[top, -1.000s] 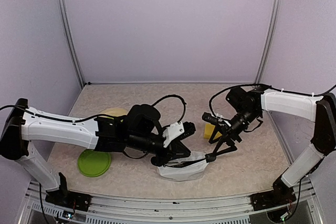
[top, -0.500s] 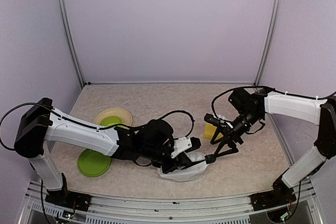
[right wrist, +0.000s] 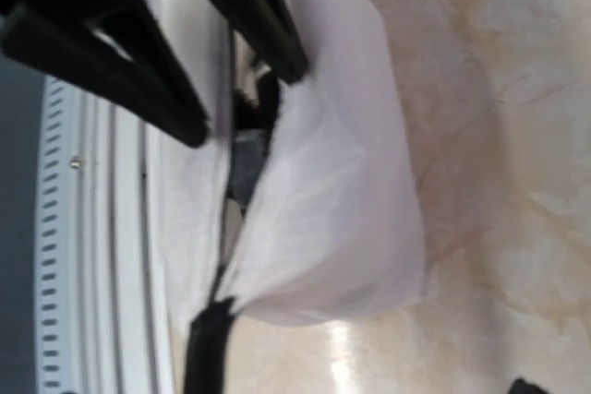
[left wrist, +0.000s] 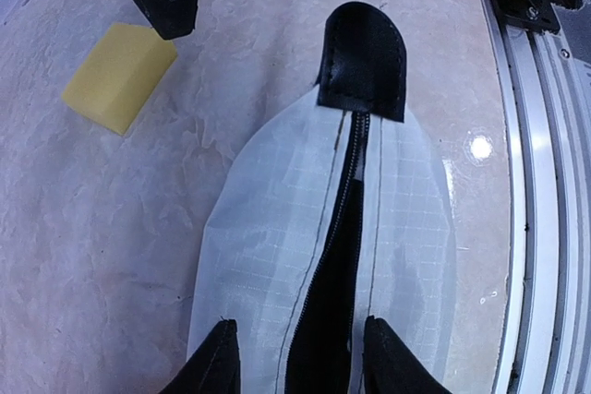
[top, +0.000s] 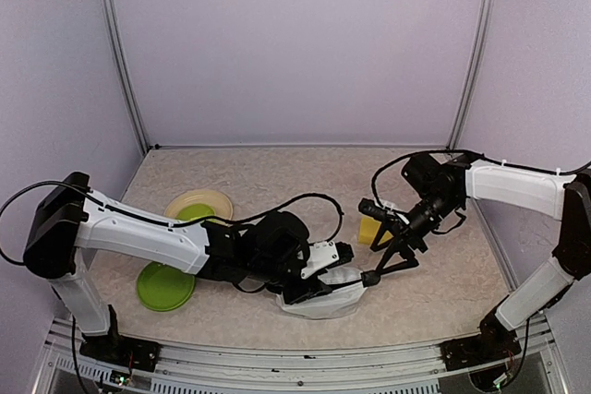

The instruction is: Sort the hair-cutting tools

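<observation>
A white zip pouch point(top: 323, 300) with black ends lies near the table's front edge, its zipper point(left wrist: 343, 228) gaping along the middle. My left gripper point(left wrist: 300, 355) is low over it, open, one fingertip on the fabric at each side of the slit. My right gripper point(top: 380, 269) stands open at the pouch's right end. In the right wrist view the left gripper's black fingers point(right wrist: 175, 99) straddle the slit of the pouch point(right wrist: 323, 200). Something dark shows inside the slit, too blurred to name. The hair-cutting tools are hidden from all views.
A yellow block point(top: 369, 230) lies behind the pouch, under the right arm. A green plate point(top: 165, 287) sits at the front left, with a pale dish holding a green bowl point(top: 199, 205) behind it. The metal front rail point(left wrist: 545, 182) runs just beside the pouch.
The left arm lowered onto the pouch. Its jaws, shut a moment ago, have parted across the zipper. The right arm has barely moved.
</observation>
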{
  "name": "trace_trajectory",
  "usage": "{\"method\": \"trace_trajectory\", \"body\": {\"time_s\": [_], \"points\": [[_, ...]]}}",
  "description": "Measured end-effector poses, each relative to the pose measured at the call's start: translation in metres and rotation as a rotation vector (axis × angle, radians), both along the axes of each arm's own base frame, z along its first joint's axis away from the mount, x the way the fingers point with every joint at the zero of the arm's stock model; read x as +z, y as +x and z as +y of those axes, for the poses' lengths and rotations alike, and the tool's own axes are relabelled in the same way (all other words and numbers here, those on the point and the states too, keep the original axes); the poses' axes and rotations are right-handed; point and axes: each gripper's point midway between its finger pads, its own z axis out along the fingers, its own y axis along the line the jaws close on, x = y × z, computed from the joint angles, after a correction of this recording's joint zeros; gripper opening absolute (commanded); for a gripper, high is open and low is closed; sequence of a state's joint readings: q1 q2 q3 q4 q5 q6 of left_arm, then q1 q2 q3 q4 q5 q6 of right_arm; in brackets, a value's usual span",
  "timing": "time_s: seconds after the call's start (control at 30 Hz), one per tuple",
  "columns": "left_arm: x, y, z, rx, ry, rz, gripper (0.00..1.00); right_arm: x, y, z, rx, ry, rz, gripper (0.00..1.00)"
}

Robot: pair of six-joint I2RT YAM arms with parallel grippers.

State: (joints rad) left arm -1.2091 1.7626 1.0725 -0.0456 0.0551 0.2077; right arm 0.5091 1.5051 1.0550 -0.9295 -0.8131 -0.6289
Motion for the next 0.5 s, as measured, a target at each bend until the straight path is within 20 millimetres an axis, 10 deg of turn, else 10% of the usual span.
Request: {"method": "trace_trajectory", "body": {"time_s": [0.27,0.4,0.5], "points": [[0.038,0.020,0.015,0.148,-0.043,-0.062,0.54,0.022,0.064,-0.017,-0.205,-0.062,-0.308,1.00],[0.080,0.040,0.030,0.281,-0.170,-0.086,0.64,0.048,0.100,-0.032,-0.297,-0.039,-0.495,0.64],[0.104,0.071,0.062,0.490,-0.285,-0.111,0.90,0.027,0.110,-0.033,-0.276,-0.085,-0.497,0.48]]}}
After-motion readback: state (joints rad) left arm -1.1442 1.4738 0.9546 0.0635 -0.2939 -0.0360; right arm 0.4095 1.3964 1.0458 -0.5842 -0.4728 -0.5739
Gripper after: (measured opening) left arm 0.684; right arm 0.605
